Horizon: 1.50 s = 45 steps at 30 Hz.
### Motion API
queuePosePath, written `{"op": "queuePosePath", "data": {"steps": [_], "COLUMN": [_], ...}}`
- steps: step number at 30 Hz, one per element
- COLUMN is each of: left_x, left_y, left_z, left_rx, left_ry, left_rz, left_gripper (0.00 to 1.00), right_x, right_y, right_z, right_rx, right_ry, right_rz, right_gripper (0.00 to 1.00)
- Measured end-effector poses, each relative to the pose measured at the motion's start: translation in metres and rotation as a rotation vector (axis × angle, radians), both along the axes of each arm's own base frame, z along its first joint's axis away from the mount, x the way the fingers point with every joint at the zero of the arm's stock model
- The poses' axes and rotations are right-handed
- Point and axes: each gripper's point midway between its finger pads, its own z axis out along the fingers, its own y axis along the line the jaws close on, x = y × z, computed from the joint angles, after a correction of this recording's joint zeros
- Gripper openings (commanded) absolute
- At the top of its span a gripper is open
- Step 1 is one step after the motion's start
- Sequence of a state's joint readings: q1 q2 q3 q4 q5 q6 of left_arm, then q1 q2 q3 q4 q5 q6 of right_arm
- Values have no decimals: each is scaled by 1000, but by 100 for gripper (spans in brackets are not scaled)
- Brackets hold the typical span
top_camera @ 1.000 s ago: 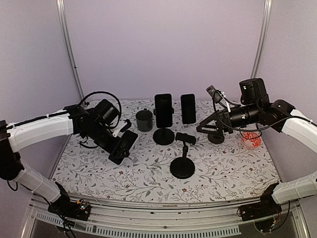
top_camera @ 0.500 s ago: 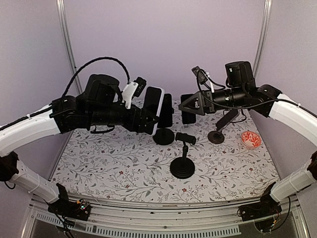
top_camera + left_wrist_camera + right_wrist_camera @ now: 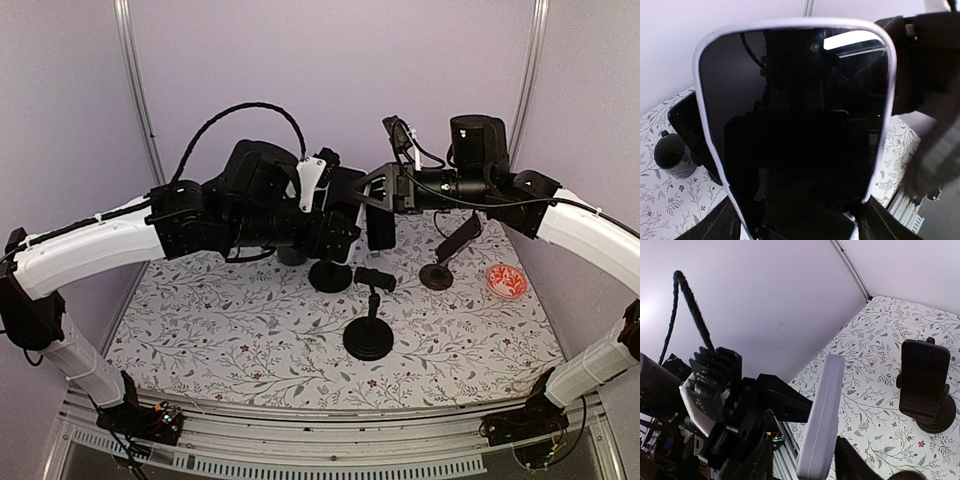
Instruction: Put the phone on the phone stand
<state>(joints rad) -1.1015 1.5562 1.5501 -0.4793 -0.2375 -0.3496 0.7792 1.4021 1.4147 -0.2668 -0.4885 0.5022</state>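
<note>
While left jaws pinch the white-cased phone [image 3: 795, 125] low down, right jaws parted wide, straddling its edge

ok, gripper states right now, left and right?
Left gripper: closed on the phone.
Right gripper: open, straddling the phone's edge, not clamped on it.

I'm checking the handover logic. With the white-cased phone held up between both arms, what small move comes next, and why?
Probably close the right end effector on the phone: its white edge sits between the open right fingers, while the left end effector grips it in mid-air.
</note>
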Motion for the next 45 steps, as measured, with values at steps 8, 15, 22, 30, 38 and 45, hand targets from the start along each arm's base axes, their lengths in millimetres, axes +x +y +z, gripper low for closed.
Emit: {"op": "queuePosePath", "data": {"steps": [8, 15, 22, 30, 38, 45], "left_x": [0, 2, -32, -94, -119, -126], "left_y": [0, -4, 28, 47, 22, 19], "left_z": [-7, 20, 63, 86, 55, 56], "left_rx": [58, 49, 2, -112, -122, -159], "left_ry": [-19, -73, -155, -147, 12, 63], "left_rz": [64, 62, -82, -455, -684, -736], "left_gripper": [98, 99, 97, 85, 65, 48], "right_x": [18, 10, -15, -72, -103, -118], "right_y": [-1, 2, 2, -2, -1, 3], "right_z": [-13, -13, -5, 4, 0, -5], "right_rx": [-25, -32, -26, 7, 12, 2], "right_ry": [44, 13, -56, -137, -152, -146], "right_rz": [-90, -37, 103, 371, 520, 577], "right_gripper": [0, 0, 0, 0, 0, 0]}}
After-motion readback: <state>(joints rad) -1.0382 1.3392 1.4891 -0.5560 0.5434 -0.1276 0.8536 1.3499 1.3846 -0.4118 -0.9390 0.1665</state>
